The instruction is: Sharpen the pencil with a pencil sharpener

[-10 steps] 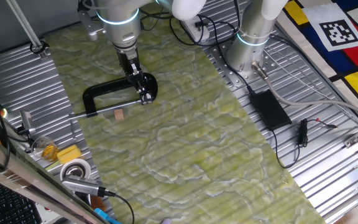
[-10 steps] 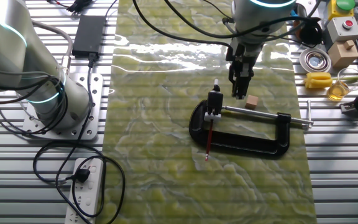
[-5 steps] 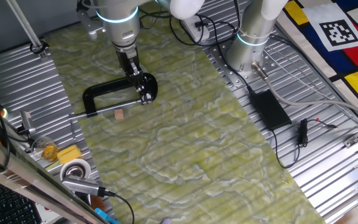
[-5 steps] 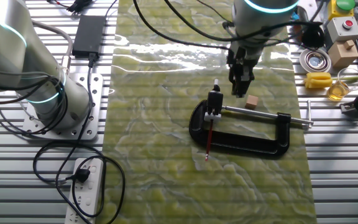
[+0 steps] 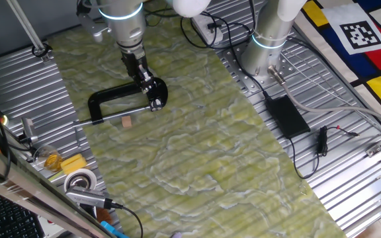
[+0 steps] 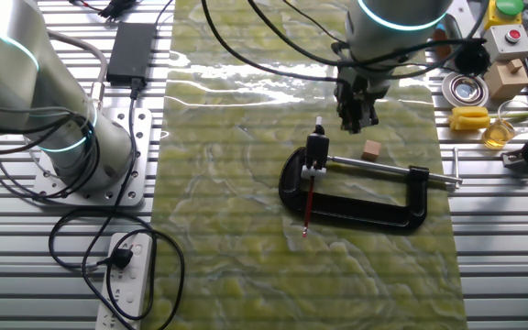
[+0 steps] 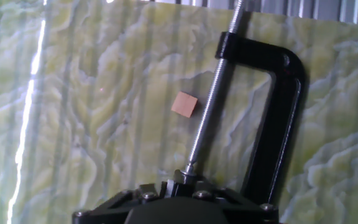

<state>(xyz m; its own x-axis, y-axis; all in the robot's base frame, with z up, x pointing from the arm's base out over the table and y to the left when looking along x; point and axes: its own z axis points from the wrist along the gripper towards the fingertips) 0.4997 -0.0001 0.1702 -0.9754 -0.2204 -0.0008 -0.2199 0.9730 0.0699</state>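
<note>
The pencil (image 6: 307,207) is a thin straight dark-red stick on the green mat. Its upper end sits in a small black piece with a white base (image 6: 316,148) at the jaw end of the black C-shaped clamp (image 6: 356,213). I cannot make the pencil out in the other views. My gripper (image 6: 357,121) hangs above the mat just behind the clamp's screw rod (image 6: 383,170), apart from the pencil, with its fingers close together and nothing seen between them. It also shows above the clamp (image 5: 111,96) in one fixed view (image 5: 143,74). The hand view shows the clamp (image 7: 278,124) and its threaded rod.
A small tan wooden cube (image 6: 370,149) lies beside the screw rod, also in the hand view (image 7: 184,104). Tape rolls, a yellow block and boxes (image 6: 473,117) crowd the table's side. A second arm's base (image 6: 81,156), a power brick and cables stand off the mat.
My gripper has turned a little, staying near the clamp's screw rod. The clamp, pencil and cube have not moved.
</note>
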